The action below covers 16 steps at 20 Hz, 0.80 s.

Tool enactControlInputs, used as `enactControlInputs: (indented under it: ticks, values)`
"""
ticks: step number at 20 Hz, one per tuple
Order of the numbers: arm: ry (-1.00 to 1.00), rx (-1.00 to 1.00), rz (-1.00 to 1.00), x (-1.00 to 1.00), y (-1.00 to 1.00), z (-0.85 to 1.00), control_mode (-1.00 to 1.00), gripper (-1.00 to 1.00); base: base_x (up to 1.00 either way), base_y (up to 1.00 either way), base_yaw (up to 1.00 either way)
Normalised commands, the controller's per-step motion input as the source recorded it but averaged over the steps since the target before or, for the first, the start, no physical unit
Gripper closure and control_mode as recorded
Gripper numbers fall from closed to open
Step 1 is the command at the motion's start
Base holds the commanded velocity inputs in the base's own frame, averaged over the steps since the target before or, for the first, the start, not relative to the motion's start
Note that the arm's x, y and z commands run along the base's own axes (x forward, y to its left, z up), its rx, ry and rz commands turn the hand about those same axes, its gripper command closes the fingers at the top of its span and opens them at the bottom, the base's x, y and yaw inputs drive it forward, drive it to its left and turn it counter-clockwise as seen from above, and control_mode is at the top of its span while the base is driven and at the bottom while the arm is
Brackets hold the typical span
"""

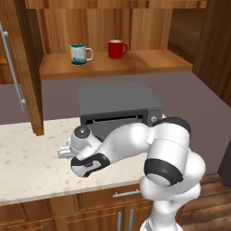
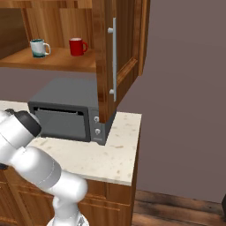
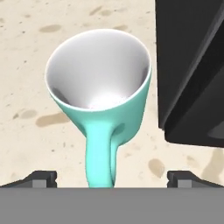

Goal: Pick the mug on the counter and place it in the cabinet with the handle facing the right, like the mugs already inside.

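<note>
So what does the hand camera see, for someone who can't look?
A mint-turquoise mug with a white inside stands on the speckled counter, its handle between the open gripper's fingertips. A dark oven sits beside it.

Pincer wide open, arm low

Two mugs stand on the cabinet shelf above a grey oven on the counter.
</note>
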Motion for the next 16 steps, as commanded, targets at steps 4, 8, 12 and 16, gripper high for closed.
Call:
enactControlInputs:
  ticks: [4, 8, 12, 16]
  values:
    - [0.00, 0.00, 0.00, 0.20, 0.12, -0.13, -1.00, -1.00, 0.00, 0.00, 0.00]
    - [0.00, 0.00, 0.00, 0.18, 0.14, -0.14, -1.00, -1.00, 0.00, 0.00, 0.00]
    - [0.00, 0.00, 0.00, 0.21, 0.18, -0.15, -1.00, 1.00, 0.00, 0.00, 0.00]
    - [0.00, 0.00, 0.00, 0.25, 0.18, -0.13, -1.00, 1.00, 0.00, 0.00, 0.00]
